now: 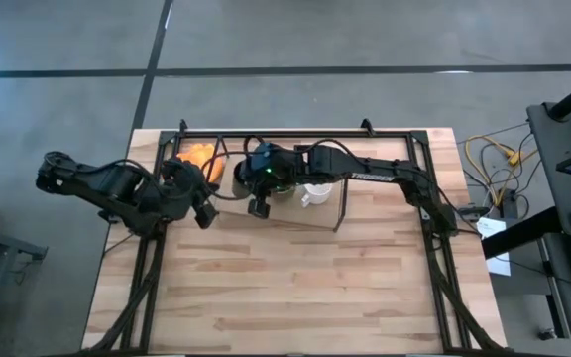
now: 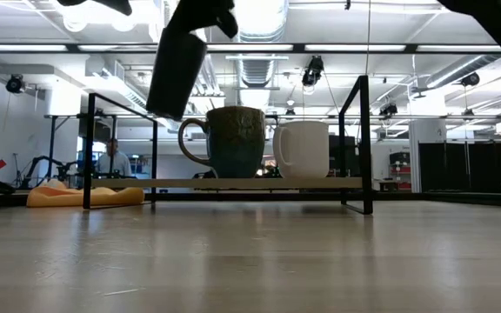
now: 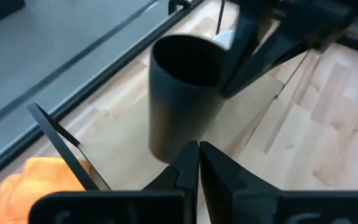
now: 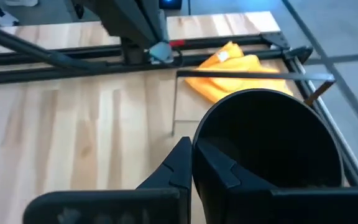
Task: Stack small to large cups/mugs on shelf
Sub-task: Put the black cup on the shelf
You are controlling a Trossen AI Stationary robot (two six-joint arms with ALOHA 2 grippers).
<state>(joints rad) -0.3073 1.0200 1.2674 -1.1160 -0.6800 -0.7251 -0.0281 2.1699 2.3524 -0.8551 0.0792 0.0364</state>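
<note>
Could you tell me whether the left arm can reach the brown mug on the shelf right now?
Probably not cleanly: the right gripper holds the dark mug tilted in the air just beside the brown mug, directly ahead of the left gripper, so it blocks that approach.

Orange cloth (image 1: 197, 155) — crumpled on tabletop (image 1: 295, 288).

Dark grey-black mug (image 2: 177, 65), matte. Brown-amber mug (image 2: 233, 141) looks a mottled, dusky teal-brown in the low view. Small white mug (image 2: 302, 149), plain. Orange cloth (image 4: 235, 73), bright. Pale wood shelf (image 2: 259, 183) with black wire frames, on a blond striped tabletop (image 1: 295, 288).
</note>
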